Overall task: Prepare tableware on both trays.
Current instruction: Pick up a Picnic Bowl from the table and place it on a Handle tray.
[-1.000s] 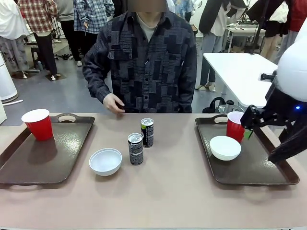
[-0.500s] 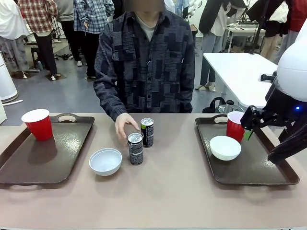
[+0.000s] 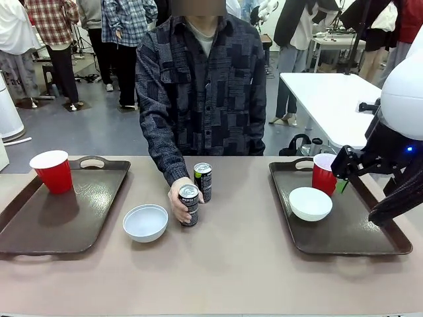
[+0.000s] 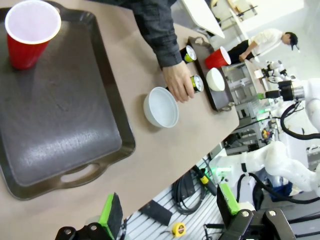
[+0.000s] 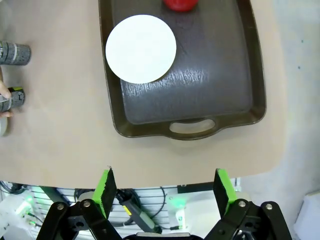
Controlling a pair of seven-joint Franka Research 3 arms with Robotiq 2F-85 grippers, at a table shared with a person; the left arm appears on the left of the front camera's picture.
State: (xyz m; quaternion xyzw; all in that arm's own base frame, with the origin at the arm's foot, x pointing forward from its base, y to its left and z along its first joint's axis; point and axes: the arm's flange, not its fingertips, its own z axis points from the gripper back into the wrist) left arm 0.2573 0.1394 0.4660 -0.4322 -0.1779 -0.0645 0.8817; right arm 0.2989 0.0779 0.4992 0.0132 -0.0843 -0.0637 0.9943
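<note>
A person [image 3: 205,86] stands at the far side of the table [image 3: 238,264] with one arm stretched over it; the hand [image 3: 177,202] is wrapped round the near can [image 3: 190,198], its fingers covering the can's left side; the far can [image 3: 203,181] stands free just behind, close to the wrist. Both cans are on bare tabletop between the trays. The loose bowl [image 3: 145,222] sits on the table just left of the hand, near the left tray [image 3: 59,224] but off it. The left cup [image 3: 53,170] stands upright in that tray's far left corner. The right tray [image 3: 350,234] holds the right cup [image 3: 323,173] at its far end and the tray bowl [image 3: 310,203] just in front of it. A white side table [image 3: 330,99] and more people stand farther back.

Count: two trays; two red cups, one per tray; two white bowls, one on a tray and one off; two cans, neither on a tray.

The left gripper [image 4: 169,207] hangs over the table's near edge, jaws wide apart and empty; the right gripper [image 5: 164,187] hangs likewise past the right tray's near handle, jaws apart, nothing between them.
</note>
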